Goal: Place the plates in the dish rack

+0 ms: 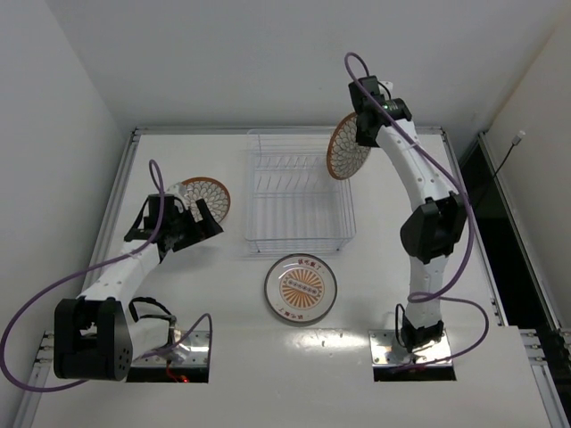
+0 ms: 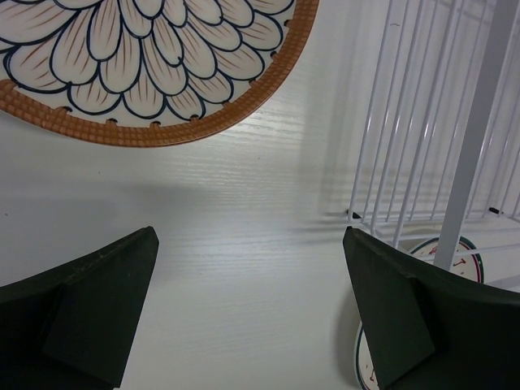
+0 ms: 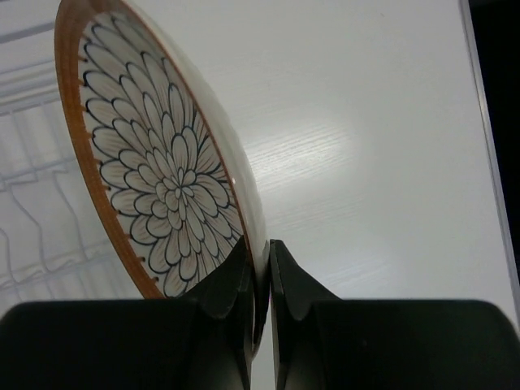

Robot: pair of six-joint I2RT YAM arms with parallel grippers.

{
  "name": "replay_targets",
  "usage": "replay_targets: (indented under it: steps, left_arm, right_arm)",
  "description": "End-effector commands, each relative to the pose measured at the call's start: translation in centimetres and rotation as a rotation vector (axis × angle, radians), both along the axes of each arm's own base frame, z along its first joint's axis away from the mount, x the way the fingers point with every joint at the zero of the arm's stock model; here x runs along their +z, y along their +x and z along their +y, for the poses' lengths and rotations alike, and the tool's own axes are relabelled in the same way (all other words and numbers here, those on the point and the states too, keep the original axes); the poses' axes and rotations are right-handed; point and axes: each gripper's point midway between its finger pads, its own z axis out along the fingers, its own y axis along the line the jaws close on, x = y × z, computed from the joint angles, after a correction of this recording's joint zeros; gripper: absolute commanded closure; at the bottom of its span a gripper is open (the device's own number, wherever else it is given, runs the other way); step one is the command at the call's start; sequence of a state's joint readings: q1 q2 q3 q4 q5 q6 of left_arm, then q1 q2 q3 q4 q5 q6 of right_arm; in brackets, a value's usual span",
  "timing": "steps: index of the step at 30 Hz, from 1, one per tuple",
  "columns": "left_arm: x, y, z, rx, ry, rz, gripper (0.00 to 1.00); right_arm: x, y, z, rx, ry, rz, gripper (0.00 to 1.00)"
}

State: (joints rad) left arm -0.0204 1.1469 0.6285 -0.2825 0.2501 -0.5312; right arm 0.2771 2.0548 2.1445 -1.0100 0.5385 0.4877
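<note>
1. The first flower plate [image 3: 154,179] is standing up on its edge in the air, tipping a little.
2. From the top view it is hanging over the far right corner of the rack [image 1: 259,239].
3. The right gripper [image 3: 260,252] is pinching this plate by its brown rim, with one finger on each side.
4. The flower side of the plate is facing toward the rack, and the plain back is facing the right side of the table [image 1: 401,192].
5. The second flower plate [image 1: 207,198] is lying flat on the table, to the left of the rack and apart from it.
6. The left gripper [image 2: 250,244] is hanging just beside the near edge of that plate.
7. Its two fingers are spread wide and are holding nothing, and white table is showing between them.
8. The fingers are not touching the table.
9. The sun plate [image 1: 301,287], with its pale rim and orange middle, is lying flat on the table.
10. It is sitting just beside the near side of the rack, about in the middle between the two arms.
11. I cannot tell if it is touching the rack.
12. The rack is sitting in the middle of the table with thin wire sides and wire prongs inside.
13. No plate is resting in the rack.
</note>
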Motion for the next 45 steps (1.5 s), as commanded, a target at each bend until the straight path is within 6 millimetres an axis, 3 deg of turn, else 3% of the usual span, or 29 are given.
replay_targets:
  steps: [1, 9, 10, 16, 18, 26, 28, 36, 45]
  left_arm:
    - [0.9, 1.0, -0.3, -0.019, 0.003, -0.043, 0.03]
    - [0.9, 0.9, -0.6, -0.028, 0.003, -0.043, 0.03]
    - [0.9, 0.9, -0.6, -0.028, 0.003, -0.043, 0.03]
    - [0.9, 0.9, -0.6, -0.028, 0.003, -0.043, 0.03]
    - [0.9, 0.9, -0.6, -0.028, 0.003, -0.043, 0.03]
    - [0.9, 0.8, -0.9, -0.037, 0.003, -0.043, 0.03]
    - [0.9, 0.8, -0.9, -0.037, 0.003, -0.043, 0.03]
    - [0.9, 0.8, -0.9, -0.037, 0.003, -0.043, 0.03]
    - [0.6, 0.8, -0.9, -0.037, 0.003, -0.033, 0.03]
  right_arm:
    - [6.1, 1.6, -0.1, -0.058, -0.068, -0.203, 1.00]
    - [3.9, 1.1, 3.9, 0.012, -0.190, -0.153, 1.00]
    - [4.1, 1.0, 3.5, 0.001, -0.214, -0.155, 1.00]
    - [4.1, 0.4, 5.3, 0.021, -0.305, -0.153, 1.00]
    - [2.7, 0.4, 5.5, 0.025, -0.345, -0.110, 1.00]
    - [1.7, 0.3, 6.6, 0.047, -0.443, -0.078, 1.00]
    - [0.4, 0.5, 7.2, 0.062, -0.457, -0.057, 1.00]
    - [-1.5, 0.1, 8.6, 0.105, -0.514, -0.011, 0.99]
    - [-4.9, -1.4, 12.4, 0.192, -0.548, 0.032, 0.98]
